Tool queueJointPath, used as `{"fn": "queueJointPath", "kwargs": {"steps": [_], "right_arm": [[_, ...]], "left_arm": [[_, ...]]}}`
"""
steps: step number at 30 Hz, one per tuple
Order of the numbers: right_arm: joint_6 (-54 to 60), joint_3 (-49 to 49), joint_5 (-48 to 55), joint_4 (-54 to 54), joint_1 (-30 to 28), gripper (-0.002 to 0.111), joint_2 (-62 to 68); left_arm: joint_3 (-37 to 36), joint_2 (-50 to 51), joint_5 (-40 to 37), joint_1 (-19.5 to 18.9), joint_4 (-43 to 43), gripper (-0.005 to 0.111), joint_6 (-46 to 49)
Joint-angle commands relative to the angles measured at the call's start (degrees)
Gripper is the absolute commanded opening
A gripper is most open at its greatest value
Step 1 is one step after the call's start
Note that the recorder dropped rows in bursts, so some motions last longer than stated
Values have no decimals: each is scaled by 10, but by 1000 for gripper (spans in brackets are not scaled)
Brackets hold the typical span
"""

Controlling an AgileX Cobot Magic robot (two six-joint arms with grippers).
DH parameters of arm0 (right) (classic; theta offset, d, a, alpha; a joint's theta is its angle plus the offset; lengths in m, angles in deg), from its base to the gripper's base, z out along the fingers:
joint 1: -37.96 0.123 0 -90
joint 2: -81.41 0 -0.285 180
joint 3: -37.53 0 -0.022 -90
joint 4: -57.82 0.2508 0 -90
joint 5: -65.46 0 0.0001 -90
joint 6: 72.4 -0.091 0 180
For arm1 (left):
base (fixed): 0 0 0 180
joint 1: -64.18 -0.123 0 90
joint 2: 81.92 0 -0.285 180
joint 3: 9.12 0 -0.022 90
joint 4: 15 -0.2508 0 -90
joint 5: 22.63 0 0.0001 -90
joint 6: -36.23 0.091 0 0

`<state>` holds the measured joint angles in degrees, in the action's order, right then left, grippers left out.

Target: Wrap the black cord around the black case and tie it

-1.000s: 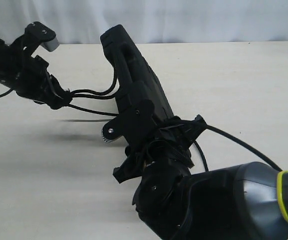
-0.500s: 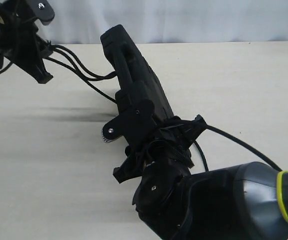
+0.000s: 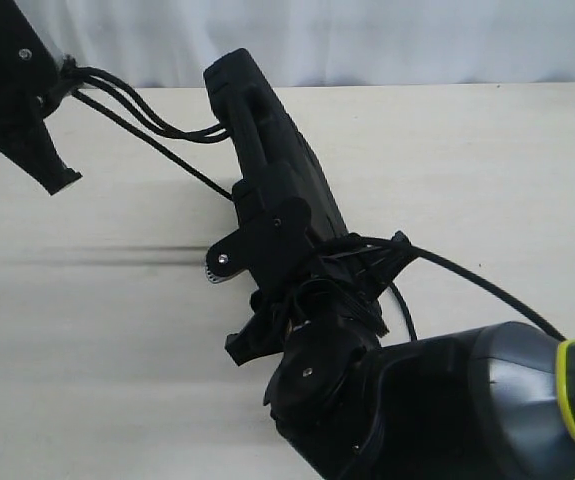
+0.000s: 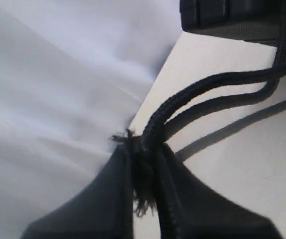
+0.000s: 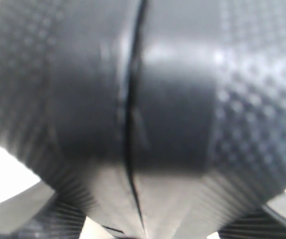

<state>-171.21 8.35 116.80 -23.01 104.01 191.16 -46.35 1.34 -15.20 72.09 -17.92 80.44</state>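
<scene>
My right pincer (image 3: 317,250) is clamped on the lower end of the black case (image 3: 267,140), holding it tilted up off the counter (image 3: 487,170). That leaves room all round it for the black cord (image 3: 167,130) to pass under and over. My left pincer (image 4: 143,159) is closed on the cord, up near the far left edge of the counter and well apart from the case. Several strands run from it to the middle of the case, two of them slack. I judge this to be the cinching step, with the wrap being pulled snug against a case that is braced from the other side.

The outside camera shows the whole layout: the lifted case, the spread of strands and both arms. It also shows my left grip. The left wrist camera does too, with the cord pinched between the two fingers and its frayed tuft (image 4: 142,201) poking out. The right wrist camera is nearly filled by a blurred dark surface with a seam, probably the case pressed close.
</scene>
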Motion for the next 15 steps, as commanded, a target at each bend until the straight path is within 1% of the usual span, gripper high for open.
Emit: {"fn": "queueJointPath", "kwargs": {"steps": [1, 4, 6, 8, 9, 15], "right_arm": [[-9, 2, -20, 27, -2, 4, -4], [-10, 2, -20, 27, -2, 4, -4], [-10, 2, -20, 27, -2, 4, -4], [-10, 2, -20, 27, -2, 4, -4], [-10, 2, -20, 27, -2, 4, -4], [-10, 2, -22, 27, -2, 4, -4]], "left_arm": [[-5, -15, 12, 2, 0, 0, 0], [-5, -15, 2, 2, -5, 0, 0], [-10, -15, -2, 2, -28, 0, 0], [-26, -15, 7, 2, -56, 0, 0], [-33, -15, 14, 5, -56, 0, 0], [-35, -15, 67, 61, -52, 0, -8]]}}
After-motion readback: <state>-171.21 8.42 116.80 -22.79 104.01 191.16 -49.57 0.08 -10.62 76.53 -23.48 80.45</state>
